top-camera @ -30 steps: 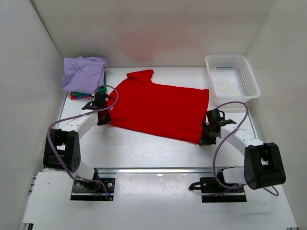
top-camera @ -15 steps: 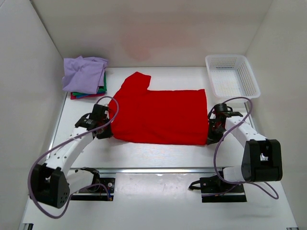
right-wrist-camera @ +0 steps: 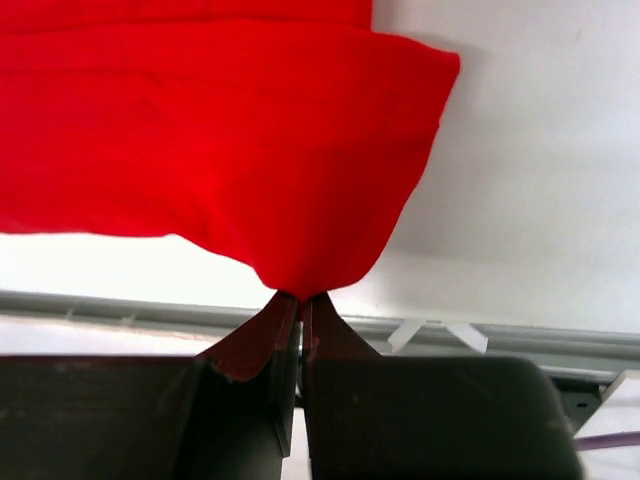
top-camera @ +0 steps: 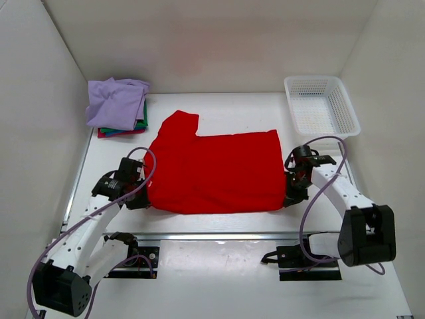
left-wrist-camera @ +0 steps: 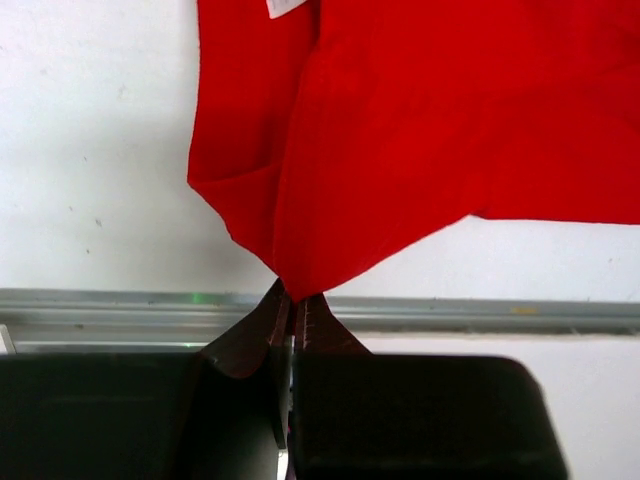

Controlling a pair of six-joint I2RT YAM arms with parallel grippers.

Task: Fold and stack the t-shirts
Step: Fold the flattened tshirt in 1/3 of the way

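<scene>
A bright red t-shirt (top-camera: 212,169) is spread across the middle of the table, one sleeve pointing to the back left. My left gripper (top-camera: 143,197) is shut on its near left corner (left-wrist-camera: 295,270). On the other side, my right gripper (top-camera: 287,197) is shut on the near right corner (right-wrist-camera: 300,275). Both pinched corners hang as points of cloth from the closed fingertips in the wrist views. A stack of folded t-shirts (top-camera: 118,106), pale lavender on top with green and red beneath, lies at the back left.
A white mesh basket (top-camera: 321,106) stands at the back right corner. White walls close in the table on the left, right and back. A metal rail (top-camera: 219,234) runs along the near table edge, just in front of both grippers.
Both grippers have pulled the red t-shirt towards the near edge. The left arm swung towards the near edge, and the shirt now lies squarer to the table.
</scene>
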